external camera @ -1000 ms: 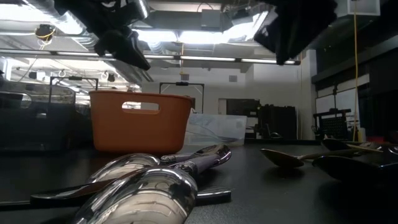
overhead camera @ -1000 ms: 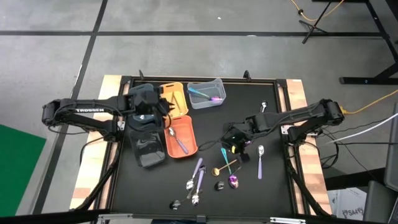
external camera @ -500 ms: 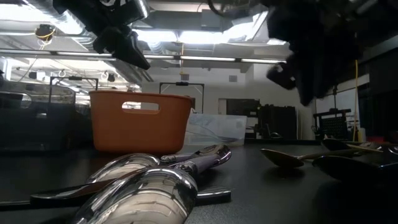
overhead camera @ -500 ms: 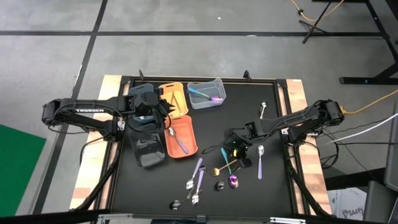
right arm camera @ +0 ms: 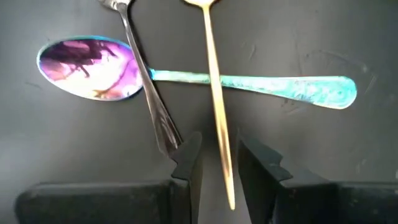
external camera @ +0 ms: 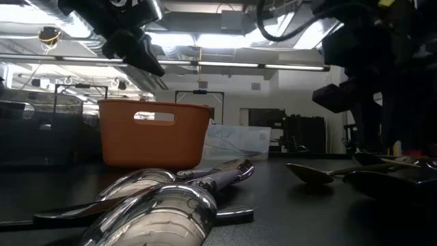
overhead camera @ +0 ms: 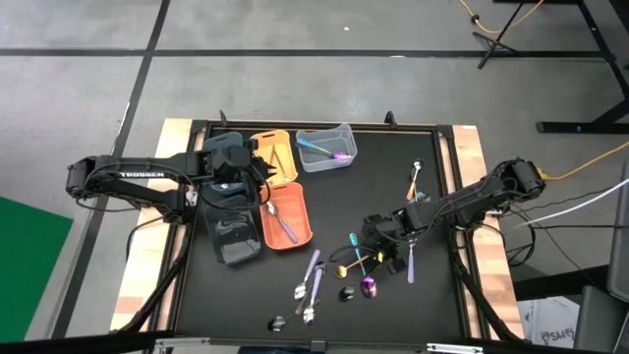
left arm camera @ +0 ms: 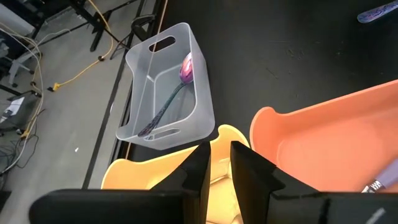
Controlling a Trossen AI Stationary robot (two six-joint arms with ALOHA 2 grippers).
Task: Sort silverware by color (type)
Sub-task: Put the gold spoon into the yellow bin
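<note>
Loose silverware lies on the black table: a gold piece point(overhead camera: 354, 263) crosses a teal-handled spoon with a purple bowl point(right arm camera: 186, 78), and a silver piece point(right arm camera: 146, 87) lies beside them. My right gripper point(right arm camera: 217, 163) hangs low over this cluster, open. Its fingers stand on either side of the gold handle point(right arm camera: 214, 118); I cannot tell whether they touch it. My left gripper point(left arm camera: 216, 167) hovers above the yellow bin point(left arm camera: 158, 177), open by a narrow gap, with nothing between its fingers. A purple and teal spoon point(left arm camera: 177, 84) lies in the clear bin point(left arm camera: 140, 68).
An orange bin point(overhead camera: 298, 228) holds a purple piece point(overhead camera: 283, 226), and dark bins point(overhead camera: 234, 234) stand to its left. More purple, silver and black pieces point(overhead camera: 312, 275) lie near the front edge. A silver piece point(overhead camera: 414, 177) lies at the far right.
My right gripper has come down and toward the table's near edge, onto the cluster around the gold piece. In the low view it has sunk from the top of the picture. The silverware has not shifted.
</note>
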